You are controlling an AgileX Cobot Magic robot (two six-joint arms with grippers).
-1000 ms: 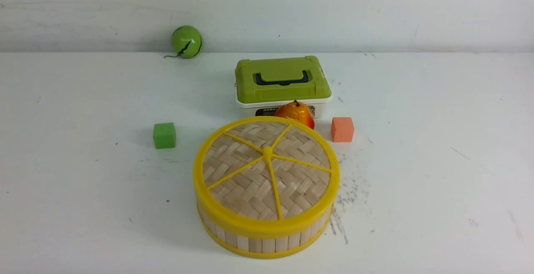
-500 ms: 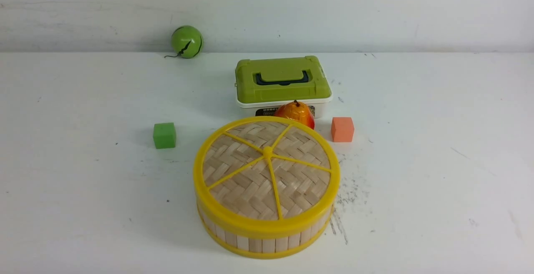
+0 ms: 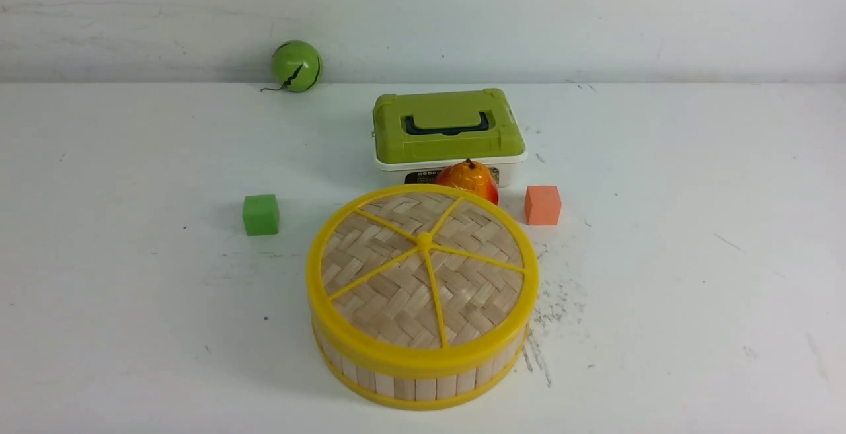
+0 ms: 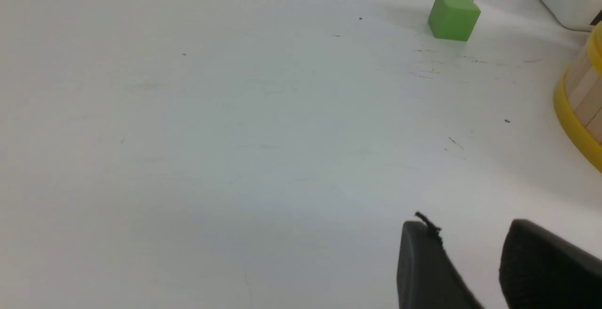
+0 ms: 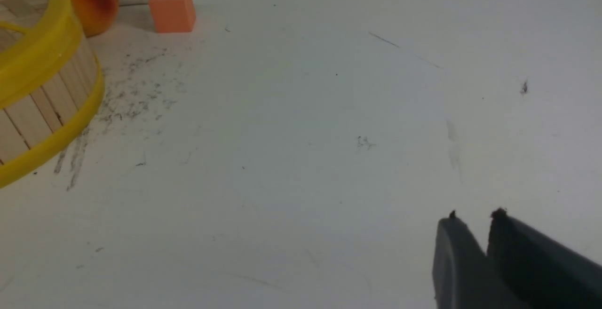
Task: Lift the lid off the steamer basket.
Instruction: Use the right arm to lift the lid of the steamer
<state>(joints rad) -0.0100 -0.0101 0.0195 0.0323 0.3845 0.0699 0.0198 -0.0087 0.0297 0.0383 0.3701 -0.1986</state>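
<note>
Left claw [image 4: 470,226] parted and right claw [image 5: 475,217] only narrowly parted, both empty, flank the steamer basket [image 3: 416,384] from its robot side. The round lid [image 3: 423,275] sits seated on that basket. The left claw looks nearer to it.

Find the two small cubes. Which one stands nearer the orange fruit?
The orange cube, just right of the fruit in front of the box. The green cube stands far off on the left side.
</note>
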